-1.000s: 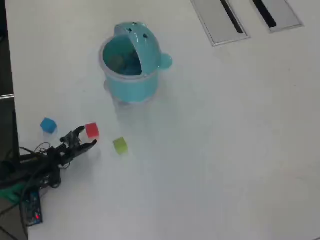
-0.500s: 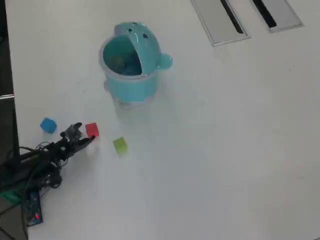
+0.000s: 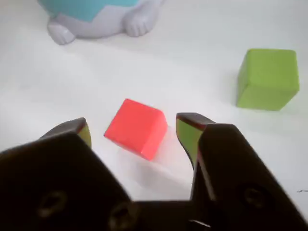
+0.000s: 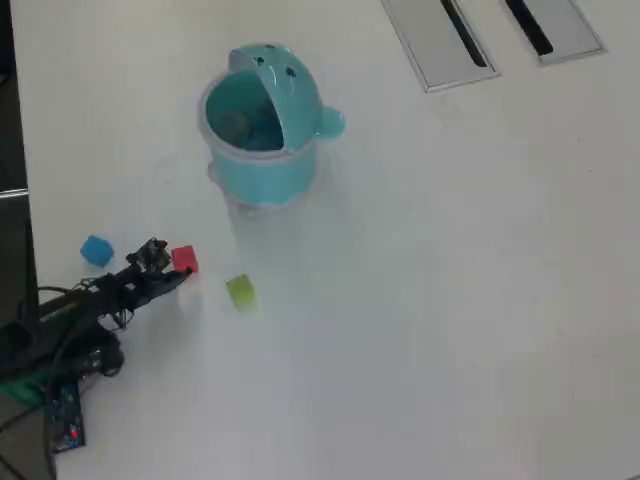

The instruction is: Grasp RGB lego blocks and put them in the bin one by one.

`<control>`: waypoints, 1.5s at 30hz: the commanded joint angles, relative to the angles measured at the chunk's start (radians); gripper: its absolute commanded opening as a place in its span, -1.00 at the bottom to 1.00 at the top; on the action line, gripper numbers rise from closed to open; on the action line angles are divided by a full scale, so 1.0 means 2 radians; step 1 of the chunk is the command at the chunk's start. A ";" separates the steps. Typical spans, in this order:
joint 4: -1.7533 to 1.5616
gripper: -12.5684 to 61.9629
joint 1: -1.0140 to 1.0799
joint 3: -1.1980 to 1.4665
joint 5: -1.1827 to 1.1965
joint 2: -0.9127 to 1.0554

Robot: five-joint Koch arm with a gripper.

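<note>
The red block (image 3: 136, 127) lies on the white table, tilted, just between and slightly ahead of my open gripper (image 3: 134, 129); neither fingertip (image 3: 188, 126) touches it. To the right in the wrist view rests the yellow-green block (image 3: 267, 78). From overhead, the gripper (image 4: 168, 264) reaches in from the left against the red block (image 4: 185, 259), with the yellow-green block (image 4: 240, 291) to its right and the light blue block (image 4: 96, 250) to its left. The teal bin (image 4: 265, 140) stands farther up the table, its lid tipped back and its mouth open; its feet and base (image 3: 96, 19) show at the top of the wrist view.
Two flat grey slotted panels (image 4: 440, 40) are set into the table at the top right of the overhead view. The arm's base, cables and a circuit board (image 4: 62, 420) crowd the lower left corner. A dark strip runs along the table's left edge (image 4: 12, 200).
The gripper has swung up and forward toward the red block, so its jaws now flank it. The blocks and the bin have stayed put.
</note>
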 commanded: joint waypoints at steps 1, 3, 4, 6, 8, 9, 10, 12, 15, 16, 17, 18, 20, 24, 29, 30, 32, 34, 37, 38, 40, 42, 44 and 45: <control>-0.003 0.22 0.001 -0.058 -0.008 0.000; 0.024 0.22 -0.002 -0.065 -0.008 0.002; 0.053 0.22 -0.003 -0.076 -0.008 0.004; 0.117 0.22 -0.004 -0.121 -0.007 0.001; 0.144 0.22 -0.004 -0.156 -0.004 -0.015; 0.157 0.22 -0.004 -0.168 -0.005 -0.017; 0.176 0.22 -0.004 -0.176 -0.005 -0.017; 0.209 0.22 -0.001 -0.179 -0.005 -0.016; 0.229 0.22 -0.005 -0.174 -0.006 -0.015; 0.230 0.21 -0.005 -0.175 -0.006 -0.017; 0.241 0.19 -0.005 -0.176 -0.006 -0.017; 0.255 0.19 -0.006 -0.178 -0.006 -0.017; 0.280 0.19 -0.006 -0.187 -0.005 -0.030; 0.273 0.15 0.015 -0.211 0.002 -0.081; 0.237 0.16 -0.029 -0.220 0.021 -0.123; 0.237 0.16 -0.038 -0.229 0.035 -0.134; 0.236 0.15 -0.056 -0.247 0.041 -0.156; 0.233 0.15 -0.064 -0.264 0.042 -0.176; 0.222 0.15 -0.077 -0.281 0.044 -0.199; 0.222 0.15 -0.081 -0.285 0.045 -0.205; 0.222 0.15 -0.081 -0.285 0.045 -0.212; 0.221 0.15 -0.079 -0.280 0.046 -0.216; 0.219 0.15 -0.071 -0.271 0.046 -0.216; 0.216 0.15 -0.066 -0.267 0.046 -0.216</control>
